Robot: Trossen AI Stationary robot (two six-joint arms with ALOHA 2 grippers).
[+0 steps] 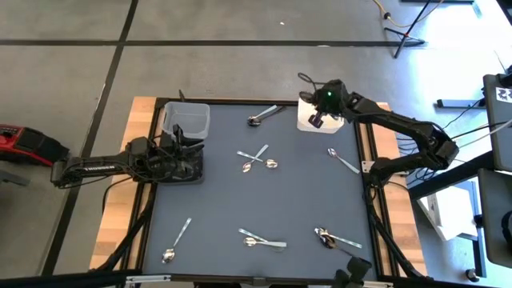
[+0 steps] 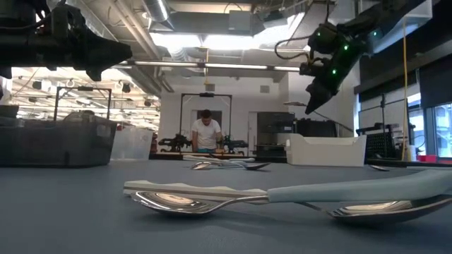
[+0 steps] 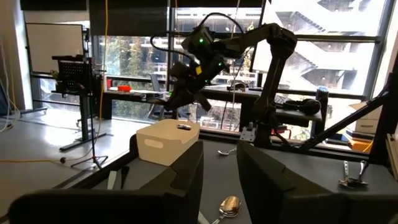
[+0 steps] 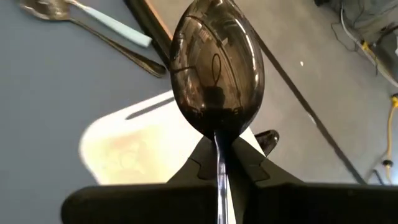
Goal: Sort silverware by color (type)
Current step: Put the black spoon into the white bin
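Your right gripper point(image 1: 318, 120), clamped tight on a dark spoon point(image 4: 216, 74), hangs above the white bin point(image 1: 308, 120); your left gripper point(image 1: 190, 164) waits half-open, empty, beside the grey bin point(image 1: 186, 118).

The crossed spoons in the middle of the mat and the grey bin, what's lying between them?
Nothing: in the high view the mat is bare between the crossed spoons and the grey bin, apart from the left gripper below that bin.
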